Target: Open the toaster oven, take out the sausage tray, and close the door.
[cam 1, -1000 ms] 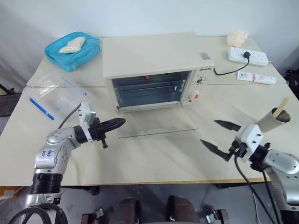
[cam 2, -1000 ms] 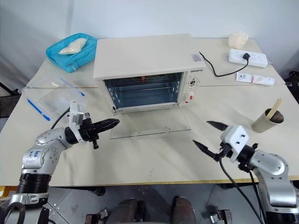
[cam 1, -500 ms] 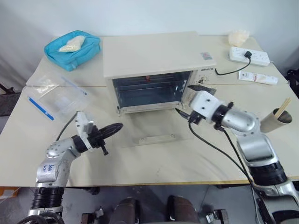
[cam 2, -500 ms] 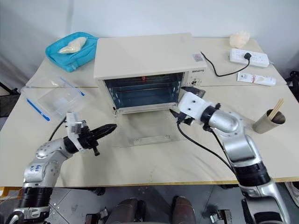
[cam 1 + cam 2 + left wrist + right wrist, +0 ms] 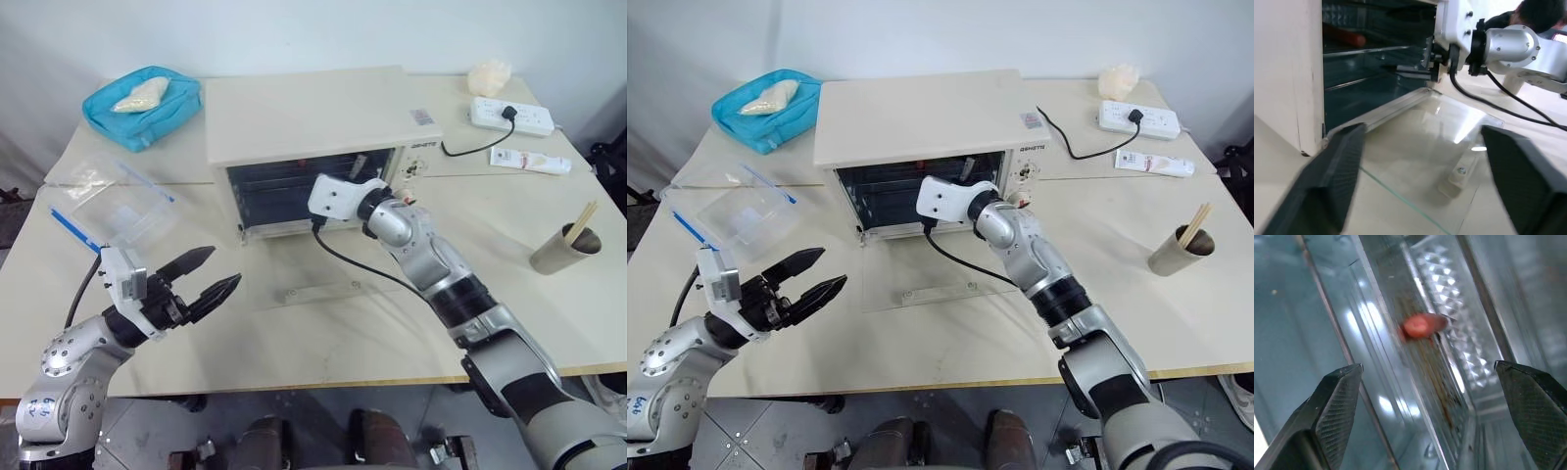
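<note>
Right arm stretched forward and across to the left, wrist at the mouth of the toaster oven (image 5: 323, 117), right pincer (image 5: 1425, 396) reaching into the cavity with fingers spread wide, nothing between them. Wrist view looks level into the oven: dimpled shiny metal of the back wall, brown stains, red sausage (image 5: 1420, 325) lying on the tray further in; tray sits on the rack inside the oven, fingers still short of it. Door (image 5: 328, 269) is folded fully down, glass flat on the worktop (image 5: 294, 343) in front of the oven, handle at the near edge. Left arm bent and low near the worktop's front-left edge, left pincer (image 5: 206, 279) open and empty, aimed right toward the door, well apart from it. Around: clear plastic bag (image 5: 113, 206) and blue pouch (image 5: 142, 103) to the left, power strip (image 5: 509, 116), tube (image 5: 529, 160) and a cup of sticks (image 5: 563, 245) to the right. Right arm's black cable (image 5: 353, 269) hangs across the open door.
</note>
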{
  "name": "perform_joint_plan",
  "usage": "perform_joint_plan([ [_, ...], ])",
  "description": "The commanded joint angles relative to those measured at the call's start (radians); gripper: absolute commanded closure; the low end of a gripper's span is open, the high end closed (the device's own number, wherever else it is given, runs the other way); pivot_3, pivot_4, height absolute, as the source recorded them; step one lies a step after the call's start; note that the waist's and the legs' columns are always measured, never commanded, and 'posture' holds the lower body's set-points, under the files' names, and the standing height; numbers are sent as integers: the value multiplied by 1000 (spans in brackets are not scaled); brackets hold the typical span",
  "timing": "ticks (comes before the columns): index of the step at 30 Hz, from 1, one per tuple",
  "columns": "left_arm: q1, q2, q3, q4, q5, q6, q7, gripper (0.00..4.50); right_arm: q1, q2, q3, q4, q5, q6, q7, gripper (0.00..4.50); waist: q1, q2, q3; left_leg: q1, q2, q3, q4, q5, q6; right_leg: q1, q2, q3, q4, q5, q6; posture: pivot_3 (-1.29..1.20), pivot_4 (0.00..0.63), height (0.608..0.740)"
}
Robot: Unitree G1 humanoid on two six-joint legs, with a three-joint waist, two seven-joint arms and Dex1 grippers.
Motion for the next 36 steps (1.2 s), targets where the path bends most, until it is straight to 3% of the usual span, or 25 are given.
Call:
perform_joint_plan([
  [1, 0, -16, -7, -46, -11, -14, 31, 0, -38, 18, 11, 26, -32, -40, -34, 374, -2, 0, 0, 0, 0, 0, 0, 0, 0, 0, 0, 0, 0, 0, 0, 0, 150, 740],
  [2, -3, -16, -8, -44, -12, -13, 35, 0, -42, 21, 14, 38, -43, -47, -45, 532, -2, 0, 0, 0, 1, 0, -1, 0, 0, 0, 1, -1, 0, 0, 0, 0, 150, 740],
  [10, -53, -6, -13, -3, -7, -17, 43, 0, -47, 31, 11, 71, -77, -58, -78, 3290, -3, 0, 0, 0, 1, 0, -1, 0, 0, 0, 1, -1, 0, 0, 0, 0, 150, 740],
  [14, -175, -6, -68, 103, 18, -30, 7, 0, -42, 29, 13, 46, -97, -65, -90, 4433, -1, -1, -1, 0, 1, -1, 0, 0, -1, 0, 1, -1, 0, 0, 0, 0, 150, 740],
  [25, -428, -22, -107, 346, 43, -76, -41, 0, -29, 4, -5, -47, -101, -114, -57, 4439, -12, -1, -1, -1, 1, -3, -3, 1, -1, -1, 2, -4, -1, 0, 0, 0, 150, 740],
  [31, -453, -4, -72, 394, 28, -73, -65, 0, 11, -34, 5, -138, -96, -147, 12, 4439, -19, -1, 0, -2, 1, -5, -3, 1, -1, -1, 2, -6, -1, 0, 0, 0, 150, 740],
  [36, -476, -1, -65, 424, 21, -61, -73, 0, 137, -90, -1, -306, -91, -138, 97, 4439, -19, -1, 0, -2, 1, -5, -3, 1, -1, -1, 2, -6, -1, 0, 0, 0, 150, 740],
])
